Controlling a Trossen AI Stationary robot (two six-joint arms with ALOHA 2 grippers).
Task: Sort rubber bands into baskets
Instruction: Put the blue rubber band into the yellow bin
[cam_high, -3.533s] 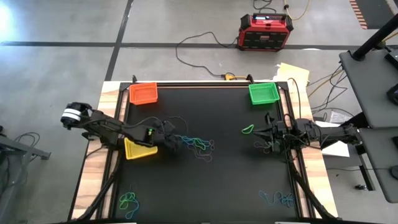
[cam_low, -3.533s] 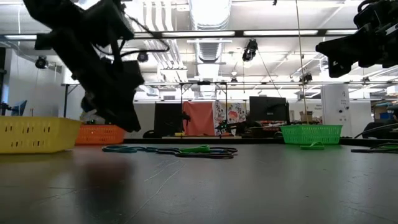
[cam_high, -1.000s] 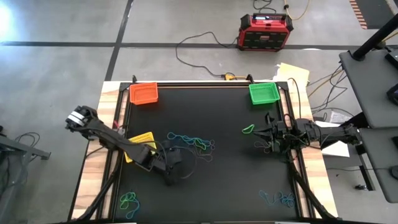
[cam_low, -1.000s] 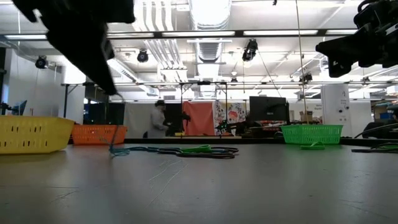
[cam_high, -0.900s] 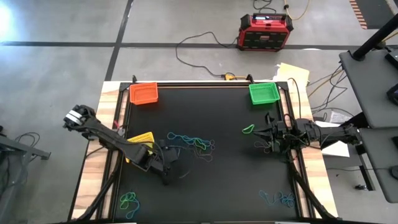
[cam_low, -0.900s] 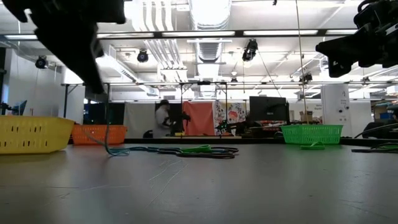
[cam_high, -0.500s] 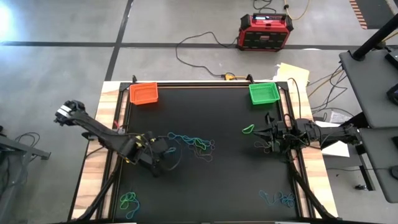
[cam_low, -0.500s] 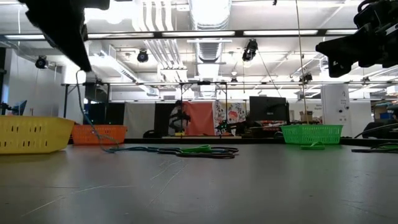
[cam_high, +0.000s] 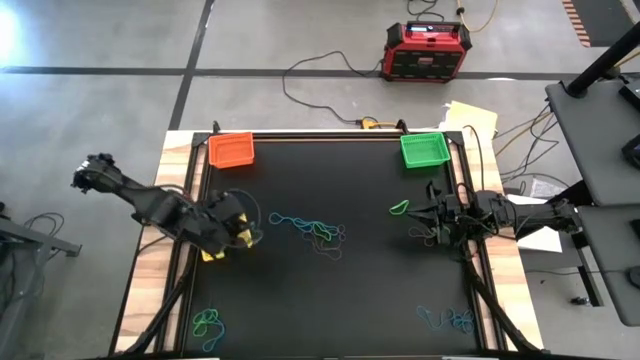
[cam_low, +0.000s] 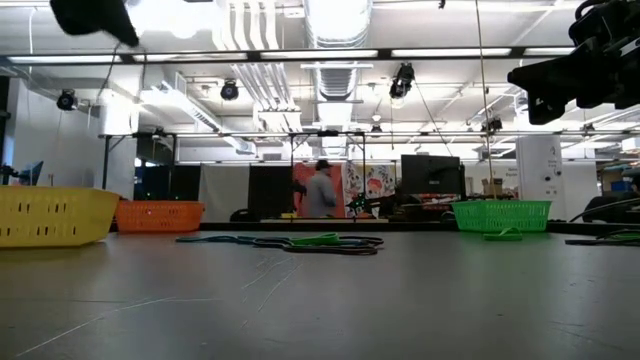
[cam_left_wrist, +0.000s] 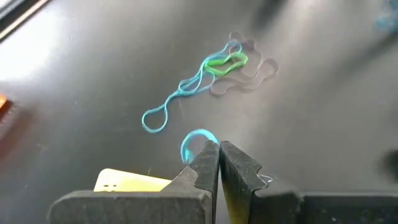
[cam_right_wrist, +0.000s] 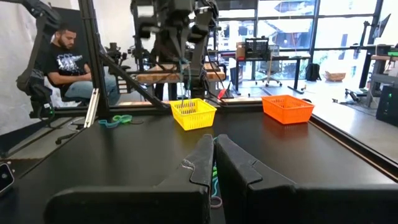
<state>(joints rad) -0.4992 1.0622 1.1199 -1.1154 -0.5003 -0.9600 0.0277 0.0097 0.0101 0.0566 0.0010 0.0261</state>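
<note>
Above yellow basket (cam_right_wrist: 193, 113): blue band (cam_left_wrist: 194, 140) in left pincer (cam_left_wrist: 219, 163).

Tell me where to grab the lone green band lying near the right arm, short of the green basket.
Pinch one strand of the green band from straight above: it lies flat on the black mat, so only a top-down nip gets under it. The right gripper is beside it.

The counter (cam_high: 360, 190) is black with pale wooden side edges. Its far corners hold an orange mesh basket (cam_high: 230, 150) and a green one (cam_high: 423, 149); a yellow basket (cam_low: 55, 216) sits by the left edge. Blue and green rubber bands (cam_high: 312, 229) tangle mid-counter.
</note>
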